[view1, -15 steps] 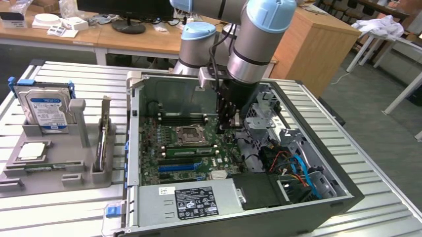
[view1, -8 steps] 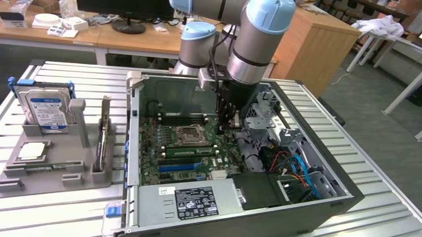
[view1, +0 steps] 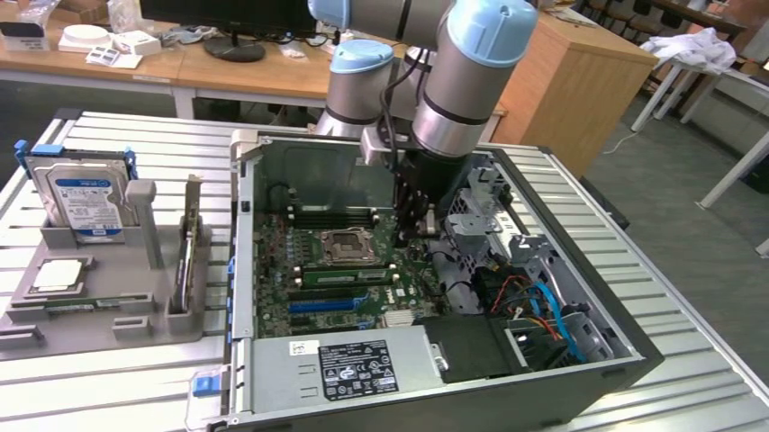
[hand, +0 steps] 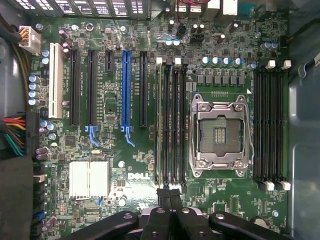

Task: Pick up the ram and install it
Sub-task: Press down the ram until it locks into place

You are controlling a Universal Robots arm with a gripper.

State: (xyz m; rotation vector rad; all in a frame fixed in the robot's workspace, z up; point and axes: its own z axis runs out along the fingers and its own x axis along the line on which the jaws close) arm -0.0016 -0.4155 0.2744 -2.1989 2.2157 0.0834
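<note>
Claw (hand: 167,199) is hovering with its fingers pressed together, gripping nothing, over one end of the DIMM slots (hand: 171,120) just beside the CPU socket (hand: 218,132). The ram (view1: 344,275) is looking already slotted there, lying level. I'm reading this as the seating step, which is calling for a straight-down push in line with the stick. Can't tell the latch state.

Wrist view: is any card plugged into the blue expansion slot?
No, the blue expansion slot stands bare along its whole length, with nothing seated in it.
</note>
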